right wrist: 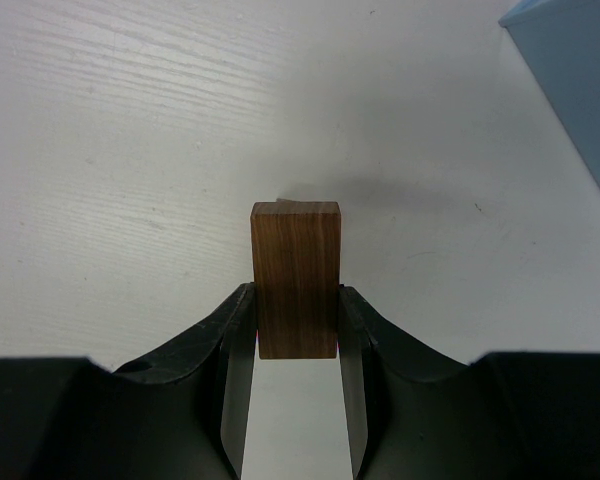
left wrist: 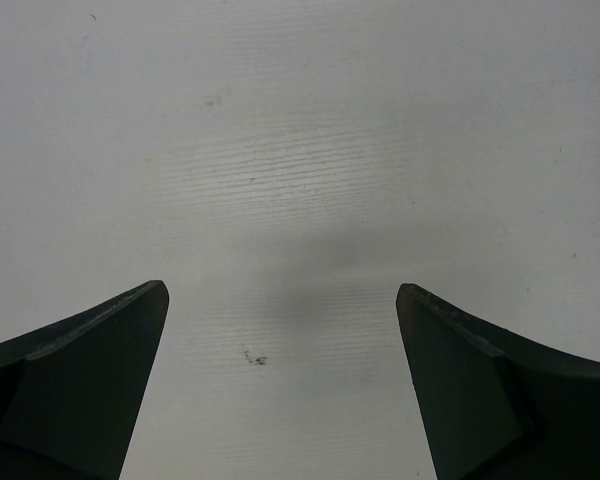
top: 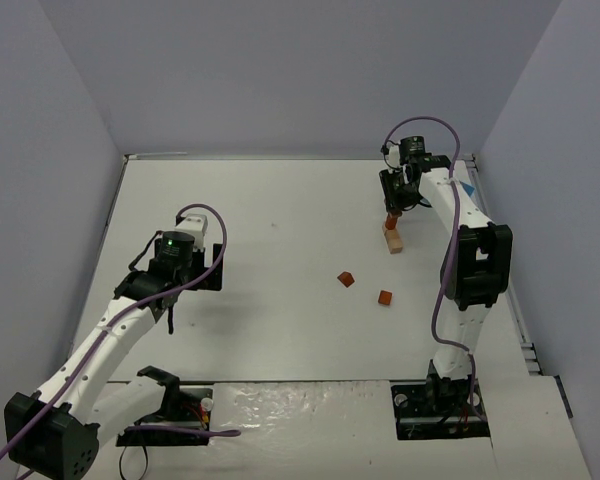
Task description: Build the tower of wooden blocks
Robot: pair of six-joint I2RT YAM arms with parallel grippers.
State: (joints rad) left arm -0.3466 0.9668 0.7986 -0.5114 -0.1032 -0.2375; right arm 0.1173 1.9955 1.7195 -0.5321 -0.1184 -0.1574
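While left arm (top: 110,335) sits folded at table's (top: 280,200) 9 o'clock, wrist turned down, left gripper (left wrist: 280,300) hangs over bare surface, jaws spread wide, nothing between.
Reddish-brown block (top: 346,279) and orange block (top: 385,297) lie loose, apart, right of centre.
Right arm (top: 470,260) stretched to 2 o'clock. Right gripper (right wrist: 296,330) points down, pinching flat dark-brown block (right wrist: 296,250) directly over upright reddish-orange block on tan block (top: 393,242); contact unclear.
Light blue box (right wrist: 580,80) at 1 o'clock, wrist view.

brown blk (right wrist: 296,290) flat, gripped, over upright reddish-orange blk on tan blk (top: 393,241) | orange blk (top: 346,279), reddish blk (top: 385,297) loose nearby
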